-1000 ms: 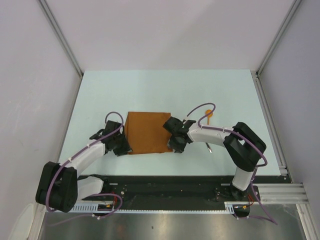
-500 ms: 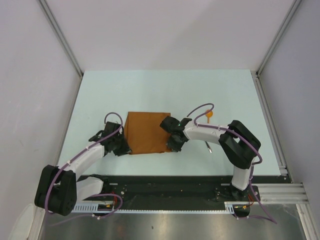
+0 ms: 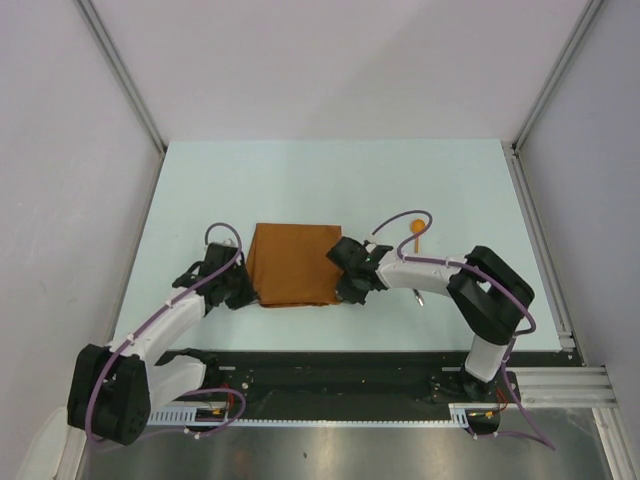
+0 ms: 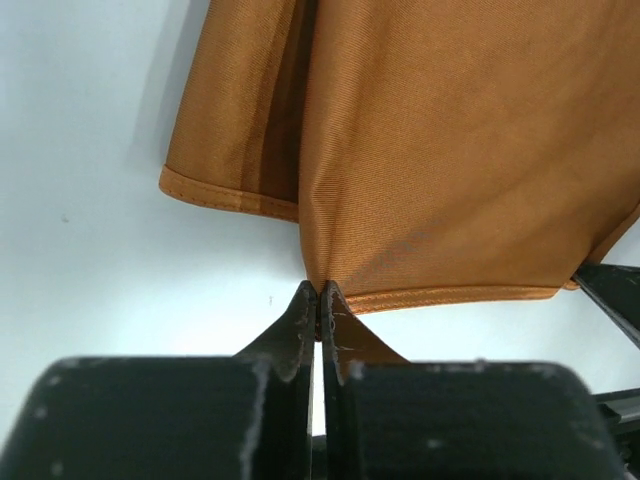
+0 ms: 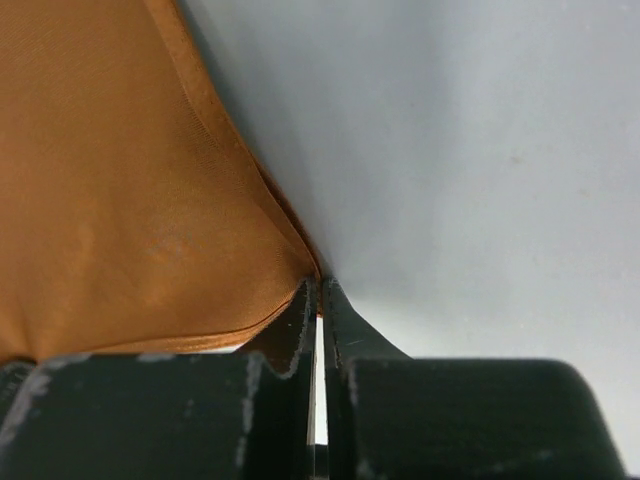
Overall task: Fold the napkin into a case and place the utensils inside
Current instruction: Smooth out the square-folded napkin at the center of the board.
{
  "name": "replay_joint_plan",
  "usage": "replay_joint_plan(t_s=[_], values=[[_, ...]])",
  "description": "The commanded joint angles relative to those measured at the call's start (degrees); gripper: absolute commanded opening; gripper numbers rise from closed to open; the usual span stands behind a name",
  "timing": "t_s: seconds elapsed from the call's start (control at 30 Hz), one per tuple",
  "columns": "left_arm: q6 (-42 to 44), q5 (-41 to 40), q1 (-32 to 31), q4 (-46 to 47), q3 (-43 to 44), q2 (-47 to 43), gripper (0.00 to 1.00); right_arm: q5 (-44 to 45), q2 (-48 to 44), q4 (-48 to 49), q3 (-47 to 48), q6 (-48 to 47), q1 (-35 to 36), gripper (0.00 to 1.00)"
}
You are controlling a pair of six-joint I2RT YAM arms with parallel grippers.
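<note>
a: left gripper (image 4: 318, 292) first. how does it stand?
b: jaws pressed together, with the napkin (image 4: 450, 150) nipped between them. the cloth is drawn up to a peak where its hem meets the jaws, at the napkin's near left corner.
a: and the right gripper (image 5: 318, 290)?
b: the same. it is pinched tight on the napkin's near right corner, and the hem runs straight into the jaws.
a: how does the napkin lie?
b: on the table (image 3: 300, 180), folded to a broad, nearly square shape, stretched between the two grippers. in the left wrist view a lower layer shows on the left of the top one, with its own stitched hem.
a: any creases?
b: the top layer looks smooth apart from the pull toward each held corner.
a: what lies outside the napkin?
b: the spoon (image 3: 417, 232), orange, is to the right of the napkin, about level with its far edge, past the right arm (image 3: 420, 265). the fork (image 3: 418, 296) is also to the right, about level with the near edge. only a small silver bit of it shows just on the near side of the arm.
a: does either touch the napkin?
b: no, both lie apart from it.
</note>
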Motion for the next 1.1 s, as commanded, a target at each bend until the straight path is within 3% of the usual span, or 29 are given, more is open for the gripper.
replay_joint_plan(t_s=[0.0, 0.23, 0.77, 1.07], values=[[1.81, -2.22, 0.74, -1.16, 5.49, 0.35, 0.00, 1.44, -3.37, 12.32, -6.92, -9.94, 1.03, 0.00], [2.87, -1.09, 0.83, -3.18, 10.60, 1.23, 0.00, 1.70, -9.27, 13.41, -7.99, -11.36, 1.38, 0.00], [5.95, -2.58, 4.51, -6.70, 14.82, 3.78, 0.00, -2.43, -8.13, 13.85, -4.21, -11.98, 0.68, 0.00], [7.62, 3.92, 5.13, -6.79, 16.75, 3.43, 0.00, -0.68, -13.04, 11.83, -6.58, -13.47, -0.29, 0.00]])
